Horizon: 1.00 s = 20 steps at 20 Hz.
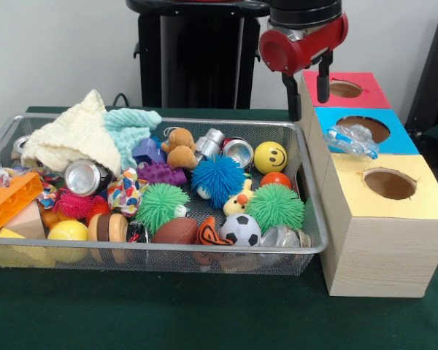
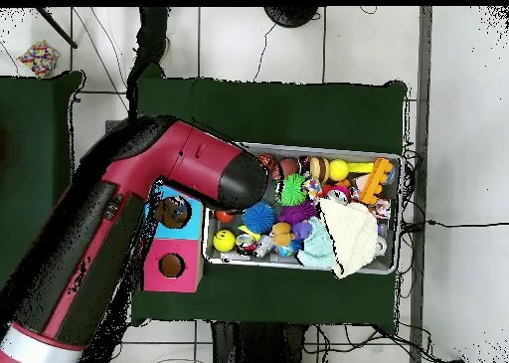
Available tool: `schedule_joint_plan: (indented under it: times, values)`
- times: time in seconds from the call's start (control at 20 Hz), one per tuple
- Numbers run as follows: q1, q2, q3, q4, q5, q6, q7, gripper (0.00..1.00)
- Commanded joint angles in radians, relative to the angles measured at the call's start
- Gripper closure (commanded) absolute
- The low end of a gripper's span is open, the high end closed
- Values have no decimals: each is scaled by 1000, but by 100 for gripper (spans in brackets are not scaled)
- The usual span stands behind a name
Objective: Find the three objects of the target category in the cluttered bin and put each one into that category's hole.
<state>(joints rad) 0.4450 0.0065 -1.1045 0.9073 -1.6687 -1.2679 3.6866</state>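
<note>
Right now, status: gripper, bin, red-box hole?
Gripper open, empty, above the bin's right end, not at the red-topped box's round hole. Silver wire-mesh bin full of toys. Clear crumpled plastic bottle lies on blue-topped box.

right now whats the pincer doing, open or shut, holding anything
pincer: open, holding nothing, hanging above the bin's right end, near the boxes.

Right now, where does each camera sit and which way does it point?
Front view: across the table, facing the robot; it looks over the bin and three boxes, and shows the gripper, its two fingers apart and empty, over the bin's right end.
Overhead view: above the table, looking straight down; the red and black arm crosses the boxes.
Both show the bin, the smiley ball and the red box.
</note>
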Motion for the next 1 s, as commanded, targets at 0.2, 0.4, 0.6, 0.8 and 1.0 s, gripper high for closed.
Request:
schedule_joint_plan:
  times: [0.2, 0.4, 0.6, 0.8, 1.0]
  values:
    - [-33, 21, 152, -55, 101, 11, 214, 0]
    - [-30, 32, 157, -47, 109, 10, 192, 0]
    - [-30, 51, 157, -49, 103, 4, 167, 0]
    - [-34, 59, 159, -51, 101, 3, 141, 0]
    - [-33, 67, 166, -56, 114, 15, 136, 0]
